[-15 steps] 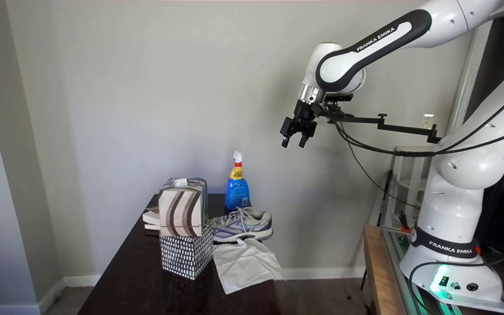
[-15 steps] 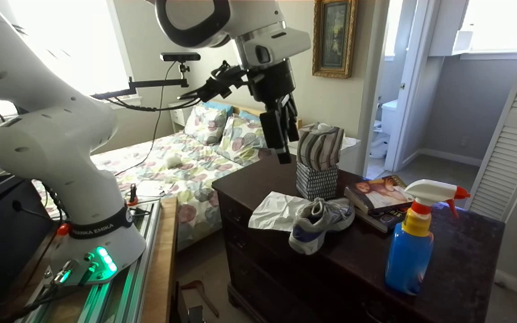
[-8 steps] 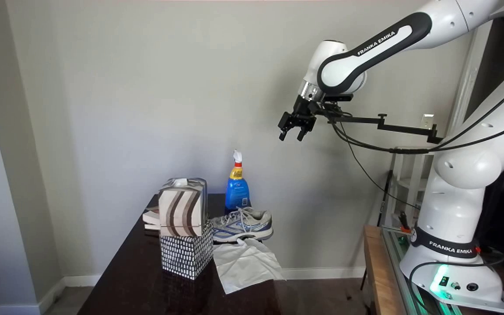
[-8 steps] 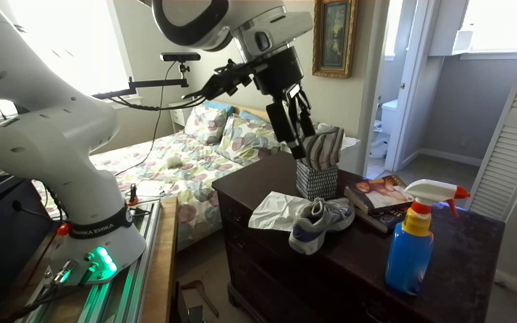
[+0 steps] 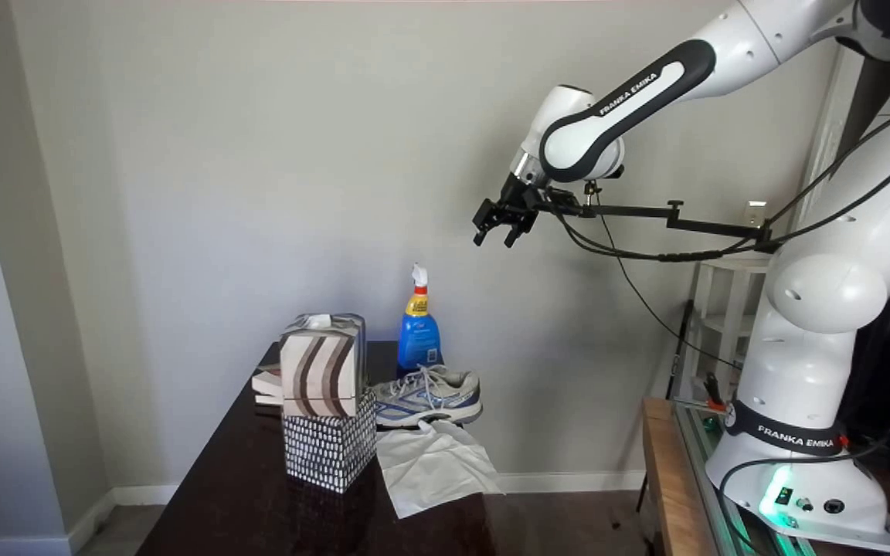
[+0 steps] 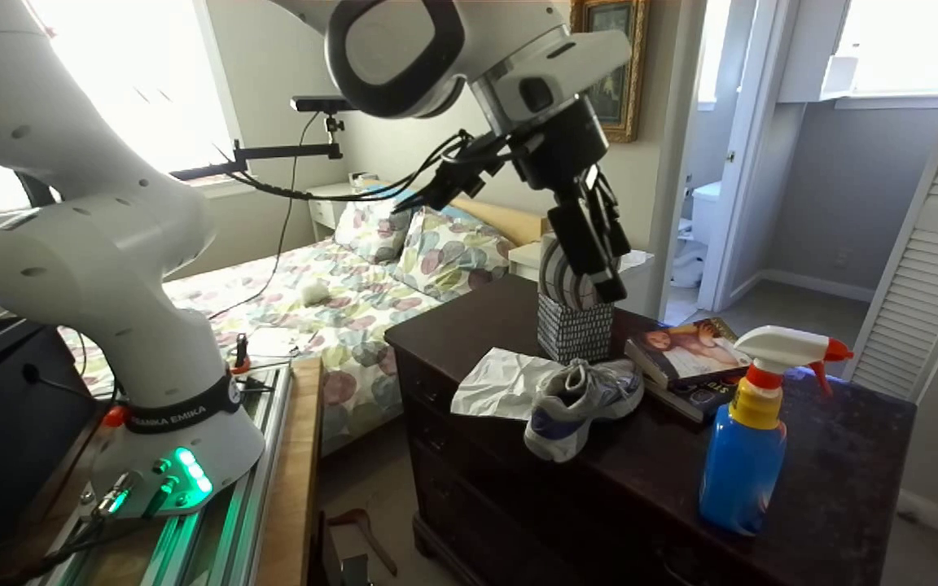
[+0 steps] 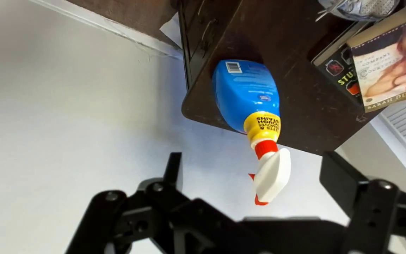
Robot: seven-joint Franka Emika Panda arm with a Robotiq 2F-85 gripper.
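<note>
My gripper point(image 5: 494, 240) is open and empty in the air above the dark dresser point(image 5: 213, 494). In an exterior view point(image 6: 611, 268) it hangs in front of a striped tissue box. In the wrist view a blue spray bottle point(image 7: 247, 95) with a yellow neck and white-and-red head shows between the spread fingers point(image 7: 252, 158), beyond them and untouched. The bottle stands upright on the dresser in both exterior views point(image 5: 419, 344) point(image 6: 743, 468). A grey-and-blue shoe point(image 6: 583, 407) lies near it, beside a crumpled white paper point(image 6: 506, 382).
The striped tissue box point(image 5: 323, 374) stands on a black-and-white patterned box point(image 5: 329, 448). Two stacked books point(image 6: 693, 358) lie between shoe and bottle. A wall point(image 5: 205, 193) runs behind the dresser. A bed point(image 6: 339, 301) and the robot's wooden bench point(image 6: 294, 472) are at the side.
The arm has reached further out over the dresser, toward the spray bottle's side, and the gripper has tilted outward. The gripper stays open. The objects on the dresser have not moved.
</note>
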